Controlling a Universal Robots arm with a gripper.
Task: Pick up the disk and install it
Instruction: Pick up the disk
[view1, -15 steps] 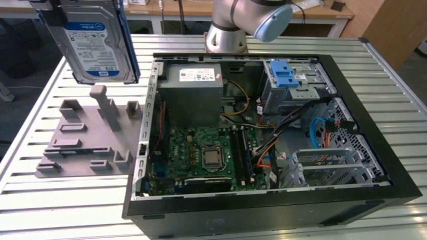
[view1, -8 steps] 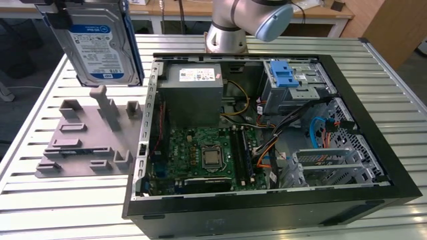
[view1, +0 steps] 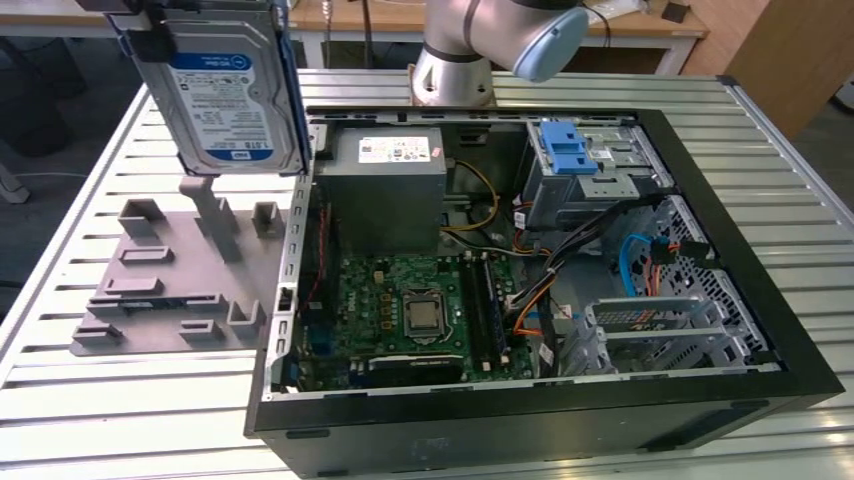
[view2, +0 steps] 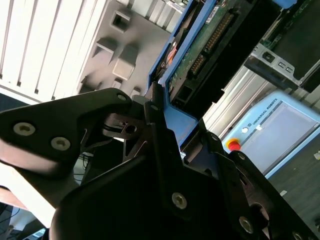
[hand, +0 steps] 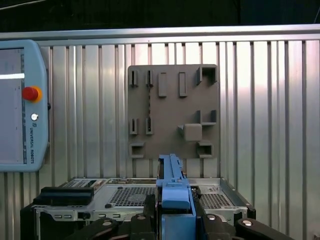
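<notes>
- The disk (view1: 220, 90) hangs at the exterior view's left, lifted well clear of the table. It stands upright with its white-and-blue label facing the camera and its blue carrier frame (view1: 296, 90) running down the edges.
- The gripper (view2: 175, 125) is clamped on that carrier frame. In the second wrist view its black fingers (view2: 150, 107) press the blue plastic from both sides, and the drive's green circuit board and connectors show beyond them.
- Below the disk, the grey slotted stand (view1: 174, 280) lies flat on the slatted metal table (view1: 80, 400). The disk's lower edge is near the top of the stand's tall post (view1: 214, 215); I cannot tell whether they touch.
- Just beside the stand, toward the exterior view's right, the open computer case (view1: 534, 420) lies on its side. Inside it are a grey power supply (view1: 387, 190) and a green motherboard (view1: 400, 310).
- Further right inside the case sits a metal drive cage with a blue latch (view1: 567, 150).
- Behind the case, the arm's base (view1: 454, 70) stands on the table.
- In the first wrist view, a teach pendant (hand: 22, 107) lies on the slats near the stand.
</notes>
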